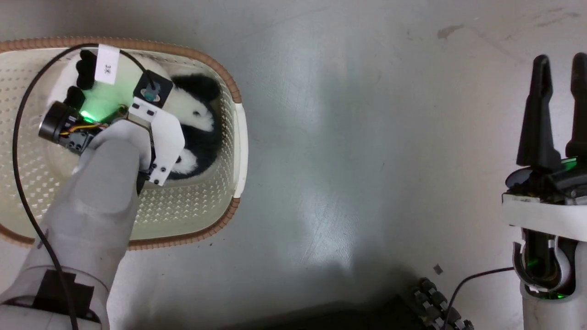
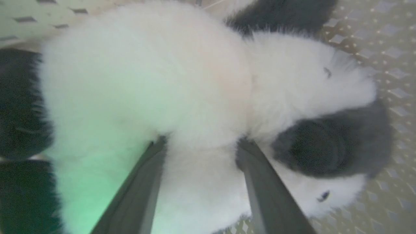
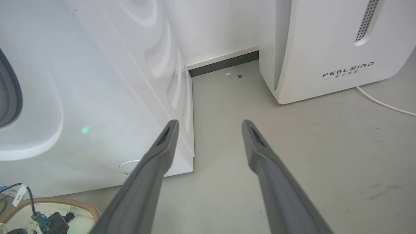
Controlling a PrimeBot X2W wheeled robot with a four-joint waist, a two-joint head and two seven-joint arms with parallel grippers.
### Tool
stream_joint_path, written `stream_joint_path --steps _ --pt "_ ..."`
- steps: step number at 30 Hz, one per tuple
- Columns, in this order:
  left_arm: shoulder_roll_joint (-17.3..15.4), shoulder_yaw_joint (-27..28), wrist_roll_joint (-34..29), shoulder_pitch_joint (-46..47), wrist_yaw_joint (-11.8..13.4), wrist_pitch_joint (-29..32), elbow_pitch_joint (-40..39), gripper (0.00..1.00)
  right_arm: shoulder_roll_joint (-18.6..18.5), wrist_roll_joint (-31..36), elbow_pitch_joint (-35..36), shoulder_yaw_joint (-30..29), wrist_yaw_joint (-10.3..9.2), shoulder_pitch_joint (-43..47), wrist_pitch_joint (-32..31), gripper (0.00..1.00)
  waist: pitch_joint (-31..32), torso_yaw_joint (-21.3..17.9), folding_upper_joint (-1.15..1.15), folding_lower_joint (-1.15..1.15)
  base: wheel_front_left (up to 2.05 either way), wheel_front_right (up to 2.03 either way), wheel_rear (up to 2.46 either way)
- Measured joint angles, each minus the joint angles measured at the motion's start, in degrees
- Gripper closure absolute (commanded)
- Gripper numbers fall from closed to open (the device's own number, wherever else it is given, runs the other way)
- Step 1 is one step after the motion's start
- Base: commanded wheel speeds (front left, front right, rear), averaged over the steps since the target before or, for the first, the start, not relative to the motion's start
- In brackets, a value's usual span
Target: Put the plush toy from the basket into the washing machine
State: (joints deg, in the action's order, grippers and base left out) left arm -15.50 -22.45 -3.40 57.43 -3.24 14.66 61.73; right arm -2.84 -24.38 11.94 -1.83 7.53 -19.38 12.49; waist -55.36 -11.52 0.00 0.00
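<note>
The plush toy lies inside the basket, on its floor. It sits toward the end that has the cream side handle and close against that end wall. White fur and black patches show from under the left wrist in the head view.

In the left wrist view the plush toy is close up, with white body at centre, black limbs at the left edge and a dark patch at the lower right. The basket's perforated wall is behind it.

The left pincer is open. Its two dark fingers are spread apart, tips sunk into the white fur, with a bulge of fur between them. It has not closed on the toy. A green glow from the wrist tints the fur at the lower left.

A black cable loops over the basket's brown rim, carrying a small white tag.

The basket stands on the grey floor. In the right wrist view its rim shows just in front of the washing machine.

The right pincer is well apart from the basket and hangs over bare floor. It is open and holds nothing, with its fingers parted, as the right wrist view also shows.

The washing machine stands at the floor's back edge, against the wall. A sliver of grey gasket is visible at the left border of the right wrist view. Beside it, across a strip of floor, stands a plain white appliance marked FEELBIRD, and a white cord trails from it over the floor.
</note>
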Motion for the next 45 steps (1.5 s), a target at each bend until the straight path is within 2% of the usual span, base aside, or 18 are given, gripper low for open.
stream_joint_path --steps 8,17,23,25,27,39,45 --pt "-0.2 -1.2 2.0 2.7 -0.4 -1.7 5.3 1.00 0.0 -1.7 -0.1 -0.3 0.00 -1.1 1.1 0.00 0.1 -0.6 0.00 0.00 0.00 0.00 0.00" --pt "0.5 -2.4 4.6 3.1 -0.7 -6.4 11.2 1.00 0.0 -2.1 -1.4 -1.5 0.00 -1.4 2.1 0.00 4.3 0.1 0.00 0.00 0.00 0.00 0.00" --pt "2.2 -1.8 6.8 0.7 -1.2 -10.0 12.2 1.00 0.0 -1.5 -2.5 -1.9 0.00 -0.5 2.3 0.00 9.0 0.9 0.00 0.00 0.00 0.00 0.00" --pt "4.0 -2.3 7.4 -1.3 -2.2 -13.4 12.2 1.00 0.0 0.0 -3.6 -2.1 0.00 2.1 2.3 0.00 14.4 2.5 0.00 0.00 0.00 0.00 0.00" --pt "4.4 -2.3 7.9 -2.3 -2.5 -15.1 12.2 1.00 0.0 0.7 -4.2 -2.3 0.00 3.1 2.3 0.00 16.5 3.2 0.00 0.00 0.00 0.00 0.00" --pt "6.3 -2.6 9.9 -9.8 -2.4 -24.5 12.3 1.00 0.0 2.3 -6.0 -3.0 0.00 8.2 2.3 0.00 28.9 7.0 0.00 -0.01 0.00 0.00 0.00" --pt "6.9 -2.8 10.4 -13.0 -1.1 -28.1 11.8 1.00 0.0 2.4 -6.7 -2.9 0.00 11.1 2.3 0.00 34.9 9.0 0.00 -0.01 0.00 0.00 0.00"
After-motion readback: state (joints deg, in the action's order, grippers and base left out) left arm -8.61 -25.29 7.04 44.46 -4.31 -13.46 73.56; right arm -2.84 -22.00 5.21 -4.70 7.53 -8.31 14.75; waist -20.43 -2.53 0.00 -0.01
